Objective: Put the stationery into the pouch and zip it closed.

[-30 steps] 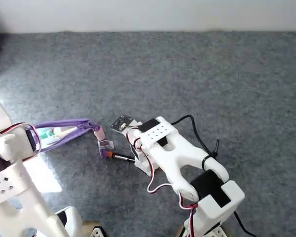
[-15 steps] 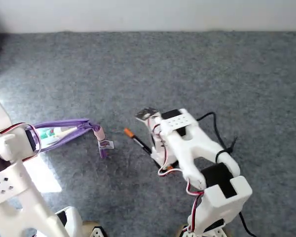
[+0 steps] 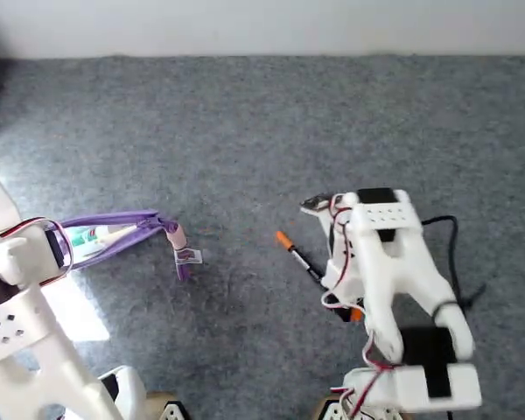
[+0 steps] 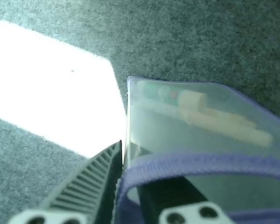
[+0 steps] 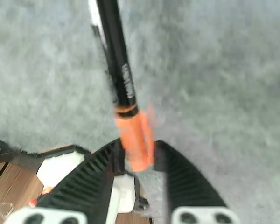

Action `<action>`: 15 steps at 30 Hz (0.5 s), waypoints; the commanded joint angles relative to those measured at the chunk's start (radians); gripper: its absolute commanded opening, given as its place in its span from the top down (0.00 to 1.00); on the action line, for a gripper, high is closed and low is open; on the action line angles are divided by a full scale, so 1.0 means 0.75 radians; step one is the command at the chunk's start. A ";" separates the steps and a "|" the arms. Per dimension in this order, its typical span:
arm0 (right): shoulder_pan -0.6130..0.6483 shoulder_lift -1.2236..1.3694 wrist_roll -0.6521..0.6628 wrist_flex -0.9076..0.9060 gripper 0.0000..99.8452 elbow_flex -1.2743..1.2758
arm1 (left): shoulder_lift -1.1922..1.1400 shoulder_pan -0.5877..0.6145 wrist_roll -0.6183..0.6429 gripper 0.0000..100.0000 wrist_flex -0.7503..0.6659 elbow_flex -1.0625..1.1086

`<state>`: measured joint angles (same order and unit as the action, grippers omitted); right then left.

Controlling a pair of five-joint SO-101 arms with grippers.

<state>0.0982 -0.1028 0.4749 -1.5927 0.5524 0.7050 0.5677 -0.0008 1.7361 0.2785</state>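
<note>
Step in hand: grasping the pen for the pouch. We noted the right gripper [image 5: 136, 156] opening around the orange end of the pen [image 3: 308, 265], with a jaw on each side. The black barrel stuck out beyond the fingertips, its far tip pointing toward the pouch [image 3: 114, 232]. Pen and pouch were well apart, with bare grey carpet [image 3: 245, 131] between the pen tip and the pouch's zipper pull [image 3: 186, 256]. We judged the pen to be still on the carpet.

We found the left gripper [image 4: 126, 163] closed on the pouch's purple zipper edge, at the end away from the zipper pull. Through the clear wall we saw other stationery [image 4: 210, 116] already inside, pale sticks lying lengthwise. A bright patch of light [image 3: 74, 313] lay on the carpet just beside the pouch.

The pouch mouth looked open along its top, with the pull at the end nearest the pen. Zip not yet drawn.

Next move, as we judged it: close on the pen, bring its tip to the pouch mouth, line the barrel up with the opening, slide it in, and release only once most of the barrel is inside. Risk noted: the tip might catch the purple edge or push the free end of the pouch away.
</note>
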 commanded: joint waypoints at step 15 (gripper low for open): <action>0.339 -0.124 -0.108 0.439 0.66 -0.004 | 0.000 0.002 0.016 0.99 -0.008 -0.003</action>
<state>0.2900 -0.2348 0.4350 -1.3303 0.5524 0.7050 0.5662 -0.0008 1.7361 0.2785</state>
